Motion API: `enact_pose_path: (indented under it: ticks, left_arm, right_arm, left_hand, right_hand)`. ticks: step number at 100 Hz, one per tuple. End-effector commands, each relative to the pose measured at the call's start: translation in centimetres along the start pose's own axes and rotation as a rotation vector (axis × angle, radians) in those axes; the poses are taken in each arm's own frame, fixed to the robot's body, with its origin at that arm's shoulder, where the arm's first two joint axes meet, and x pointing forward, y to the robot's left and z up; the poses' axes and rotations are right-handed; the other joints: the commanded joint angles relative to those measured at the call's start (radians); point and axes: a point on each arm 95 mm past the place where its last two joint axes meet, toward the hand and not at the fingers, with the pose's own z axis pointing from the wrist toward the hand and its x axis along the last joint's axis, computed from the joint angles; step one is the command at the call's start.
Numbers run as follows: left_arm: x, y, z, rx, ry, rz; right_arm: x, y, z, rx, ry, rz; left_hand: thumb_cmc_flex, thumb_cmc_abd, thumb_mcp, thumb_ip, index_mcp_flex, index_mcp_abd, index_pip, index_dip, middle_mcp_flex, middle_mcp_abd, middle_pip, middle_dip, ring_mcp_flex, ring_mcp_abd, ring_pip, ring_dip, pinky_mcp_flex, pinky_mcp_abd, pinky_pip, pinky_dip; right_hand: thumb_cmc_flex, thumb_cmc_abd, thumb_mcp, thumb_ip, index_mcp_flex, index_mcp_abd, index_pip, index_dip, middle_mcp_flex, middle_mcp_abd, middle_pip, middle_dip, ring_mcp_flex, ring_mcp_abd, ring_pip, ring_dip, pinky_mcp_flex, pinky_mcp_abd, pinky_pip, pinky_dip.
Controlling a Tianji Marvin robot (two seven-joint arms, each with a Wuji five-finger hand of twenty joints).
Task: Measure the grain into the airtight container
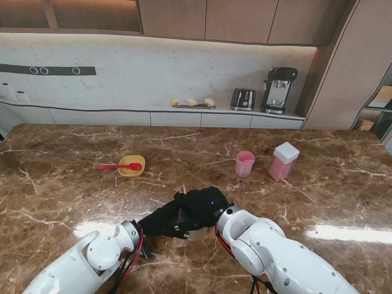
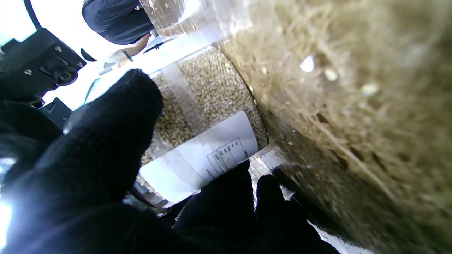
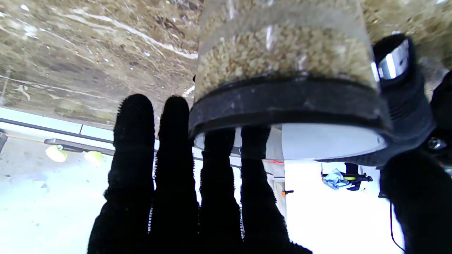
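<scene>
Brown marbled stone tabletop [image 1: 73, 202] fills the stand's view, and close to the robot both black-gloved hands meet over one spot: the left hand [image 1: 164, 220] reaching in from the left, the right hand [image 1: 205, 205] draped on top. Whatever they hold is mostly hidden there. Farther off sit a small yellow bowl [image 1: 131, 166] with a red spoon [image 1: 119, 166] across it on the left, and on the right a pink plastic cup [image 1: 244, 163] beside a pink airtight container with a white lid [image 1: 283, 161], well apart from the hands.

On to the left wrist view: a clear glass jar of pale grain with a white paper label [image 2: 208, 116] shows plainly, and the left hand's fingers [image 2: 106, 148] wrap its wall, so the grip is firm on the body.

Now the right wrist view: the jar's black-rimmed lid [image 3: 289, 106] faces the camera, grain packed behind it. The right hand's fingers [image 3: 215, 169] lie straight across the lid face while the thumb sits at the rim; whether that hand truly clamps the lid cannot be told.

By the look of it, this is the opening step, with the lid still on. Next, the right hand needs a secure hold on the rim and a twist while the left braces the jar.
</scene>
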Motion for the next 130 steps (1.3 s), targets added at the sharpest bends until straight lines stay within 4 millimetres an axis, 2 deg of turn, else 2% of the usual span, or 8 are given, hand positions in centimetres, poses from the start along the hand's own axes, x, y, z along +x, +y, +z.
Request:
enact_pose_path:
  ticks: [1, 25, 55, 67, 85, 109, 117, 130]
  left_arm:
    - [-2.0, 2.0, -1.3, -0.048, -0.068, -0.017]
    - [-2.0, 2.0, -1.3, -0.043, -0.068, -0.019]
    - [-2.0, 1.9, -1.2, -0.043, -0.065, -0.016]
    - [-1.9, 1.9, -1.2, -0.042, -0.068, -0.017]
    - [-2.0, 2.0, -1.2, -0.043, -0.073, -0.018]
    - [-2.0, 2.0, -1.2, -0.045, -0.075, -0.017]
    - [-2.0, 2.1, -1.2, -0.044, -0.076, -0.017]
    - [-2.0, 2.1, -1.3, -0.049, -0.078, -0.021]
  right_arm:
    - [0.2, -0.2, -0.1, 0.005, -0.007, 0.018]
    - [-0.4, 2.3, -1.0, -0.061, 0.006, 0.024]
    - [-2.6, 5.6, -2.9, 0.078, 0.205, -0.097]
    - [-3.3, 5.8, -2.9, 0.168, 0.243, -0.151]
    - [-3.4, 5.1, -2.3, 0.253, 0.279, -0.149]
    - [-2.9, 4.1, -1.3, 0.327, 0.313, -0.165]
    - [-2.8, 3.7, -1.0, 0.335, 0.321, -0.166]
    - [-2.4, 3.2, -0.7, 0.338, 0.333, -0.150]
  left_hand:
    - [0.022, 0.067, 0.017, 0.047, 0.071, -0.517, 0.686, -0.010, 0.019, -0.021, -0.001, 0.001, 0.021, 0.159, 0.016, 0.018, 0.081, 0.492, 0.176, 0.056]
    - [0.023, 0.068, 0.013, 0.048, 0.058, -0.520, 0.686, -0.008, 0.020, -0.021, -0.003, 0.001, 0.023, 0.159, 0.016, 0.017, 0.082, 0.492, 0.177, 0.056]
    - [0.023, 0.073, 0.011, 0.048, 0.060, -0.522, 0.692, -0.005, 0.023, -0.022, -0.002, 0.002, 0.027, 0.160, 0.017, 0.017, 0.083, 0.492, 0.179, 0.056]
    - [0.022, 0.070, 0.011, 0.048, 0.057, -0.520, 0.693, -0.004, 0.024, -0.023, -0.002, 0.003, 0.028, 0.160, 0.018, 0.018, 0.083, 0.492, 0.181, 0.056]
    - [0.021, 0.071, 0.012, 0.048, 0.056, -0.521, 0.695, -0.003, 0.023, -0.022, -0.001, 0.003, 0.028, 0.159, 0.018, 0.019, 0.083, 0.491, 0.183, 0.057]
    - [0.021, 0.072, 0.013, 0.048, 0.057, -0.525, 0.698, -0.001, 0.023, -0.021, 0.000, 0.004, 0.028, 0.161, 0.019, 0.020, 0.083, 0.494, 0.187, 0.057]
    - [0.022, 0.071, 0.014, 0.048, 0.058, -0.523, 0.698, -0.001, 0.023, -0.021, 0.000, 0.004, 0.028, 0.161, 0.019, 0.020, 0.083, 0.493, 0.188, 0.056]
    - [0.023, 0.071, 0.013, 0.048, 0.076, -0.513, 0.712, 0.005, 0.023, -0.019, 0.000, 0.004, 0.029, 0.161, 0.019, 0.020, 0.083, 0.493, 0.190, 0.056]
  right_hand:
    - [-0.068, 0.032, -0.002, 0.030, -0.068, 0.025, -0.033, -0.006, -0.060, 0.011, -0.041, -0.030, -0.063, 0.040, -0.062, -0.043, -0.048, 0.035, -0.052, -0.029]
    - [-0.043, 0.021, -0.005, 0.028, -0.135, 0.025, -0.083, 0.028, -0.210, 0.030, -0.171, -0.146, -0.258, 0.056, -0.216, -0.165, -0.222, 0.076, -0.182, -0.041]
    - [0.510, -0.341, 0.040, 0.018, -0.109, 0.002, -0.125, -0.031, -0.304, 0.018, -0.217, -0.183, -0.358, 0.022, -0.265, -0.189, -0.327, 0.028, -0.378, -0.063]
    - [0.575, -0.442, 0.297, -0.026, -0.184, -0.044, -0.170, -0.030, -0.391, 0.035, -0.237, -0.210, -0.416, 0.039, -0.282, -0.212, -0.359, 0.052, -0.432, -0.074]
    - [0.631, -0.452, 0.407, -0.026, -0.173, -0.078, -0.202, -0.360, -0.469, 0.055, -0.265, -0.240, -0.473, 0.053, -0.291, -0.227, -0.378, 0.069, -0.454, -0.061]
    - [0.633, -0.455, 0.387, -0.032, -0.166, -0.089, -0.205, -0.433, -0.471, 0.053, -0.294, -0.237, -0.445, 0.031, -0.269, -0.216, -0.311, 0.076, -0.396, -0.031]
    - [0.635, -0.454, 0.392, -0.032, -0.179, -0.105, -0.171, -0.290, -0.451, 0.036, -0.233, -0.186, -0.395, 0.007, -0.243, -0.182, -0.274, 0.067, -0.361, -0.012]
    - [0.619, -0.428, 0.439, -0.028, -0.228, -0.154, -0.046, 0.133, -0.425, 0.004, -0.122, -0.097, -0.307, -0.048, -0.174, -0.097, -0.207, 0.061, -0.296, 0.021]
